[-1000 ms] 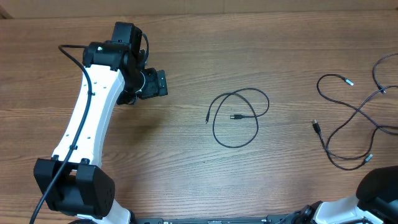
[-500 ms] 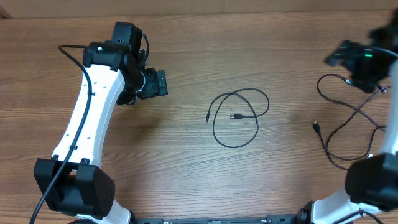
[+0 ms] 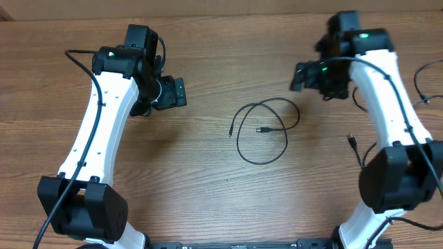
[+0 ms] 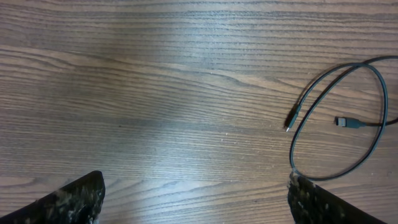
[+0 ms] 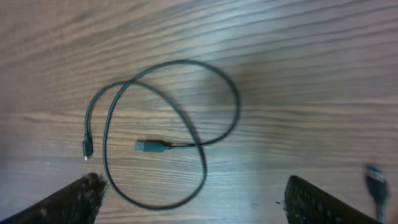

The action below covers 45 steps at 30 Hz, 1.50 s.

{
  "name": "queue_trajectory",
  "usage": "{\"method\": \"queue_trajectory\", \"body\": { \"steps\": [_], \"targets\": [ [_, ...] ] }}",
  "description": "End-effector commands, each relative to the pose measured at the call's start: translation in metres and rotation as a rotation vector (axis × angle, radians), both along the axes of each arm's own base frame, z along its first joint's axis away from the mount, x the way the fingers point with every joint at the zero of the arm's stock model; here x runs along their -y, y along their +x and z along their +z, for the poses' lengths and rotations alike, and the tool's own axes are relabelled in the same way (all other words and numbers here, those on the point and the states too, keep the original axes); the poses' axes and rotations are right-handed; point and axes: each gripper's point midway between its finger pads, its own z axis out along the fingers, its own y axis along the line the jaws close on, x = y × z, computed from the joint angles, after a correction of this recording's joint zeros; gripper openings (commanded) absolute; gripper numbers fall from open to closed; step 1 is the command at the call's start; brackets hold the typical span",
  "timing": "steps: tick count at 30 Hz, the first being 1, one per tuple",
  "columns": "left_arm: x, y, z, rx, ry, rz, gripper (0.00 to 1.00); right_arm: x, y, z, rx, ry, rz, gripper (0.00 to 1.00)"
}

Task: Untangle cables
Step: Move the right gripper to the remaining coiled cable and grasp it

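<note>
Wooden table (image 3: 221,41) from above, with one thin black cable (image 3: 286,138) lying in a loose, self-crossing loop at centre. One plug end (image 3: 261,129) inside the loop, the other (image 3: 230,133) just outside on its left, nothing touching either. Left gripper (image 3: 181,92) well off to the loop's left and right gripper (image 3: 299,76) near its upper right, each with fingers spread wide and holding nothing; more black cables (image 3: 351,141) sprawled along the table's right edge, partly hidden behind the right arm, apart from the centre loop.
</note>
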Motion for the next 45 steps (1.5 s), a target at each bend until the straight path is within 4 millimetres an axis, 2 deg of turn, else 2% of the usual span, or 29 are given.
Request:
{"method": "queue_trajectory", "body": {
  "steps": [1,6,11,15,19,22,26,28,31,36,37,45],
  "targets": [
    [0.002,-0.001,-0.004,-0.009,-0.002,-0.026,0.94,-0.013,-0.006,-0.027,-0.044,-0.029,0.057,0.91],
    [0.002,-0.001,-0.004,-0.009,-0.002,-0.026,0.93,-0.027,-0.024,-0.059,-0.102,-0.038,0.09,0.88],
    [0.002,-0.001,-0.004,-0.009,-0.001,-0.026,0.94,-0.033,-0.045,-0.093,-0.149,-0.047,0.117,0.86],
    [0.002,-0.001,-0.004,-0.009,-0.002,-0.026,0.94,-0.034,-0.061,-0.118,-0.178,-0.053,0.122,0.8],
    [0.002,-0.001,-0.004,-0.009,-0.002,-0.026,0.94,-0.034,-0.069,-0.136,-0.193,-0.05,0.039,0.73],
    [0.002,-0.001,-0.004,-0.009,-0.002,-0.026,0.94,-0.034,-0.07,-0.147,-0.196,-0.039,-0.106,0.69],
    [0.002,-0.001,-0.004,-0.01,-0.002,-0.026,0.94,-0.036,-0.07,-0.154,-0.196,-0.029,-0.198,0.59],
    [0.002,-0.001,-0.004,-0.009,-0.002,-0.026,0.94,-0.038,-0.071,-0.154,-0.2,-0.027,-0.22,0.49],
    [0.002,-0.001,-0.004,-0.009,-0.002,-0.026,0.94,-0.045,-0.073,-0.154,-0.2,-0.028,-0.216,0.27],
    [0.002,-0.001,-0.004,-0.009,-0.002,-0.026,0.94,-0.059,-0.077,-0.154,-0.195,-0.03,-0.174,0.12],
    [0.002,-0.001,-0.004,-0.009,-0.002,-0.026,0.94,-0.064,-0.08,-0.154,-0.195,-0.032,-0.156,0.04],
    [0.002,-0.001,-0.004,-0.01,-0.002,-0.026,0.94,-0.077,-0.085,-0.151,-0.199,-0.039,-0.111,0.04]
  ]
}}
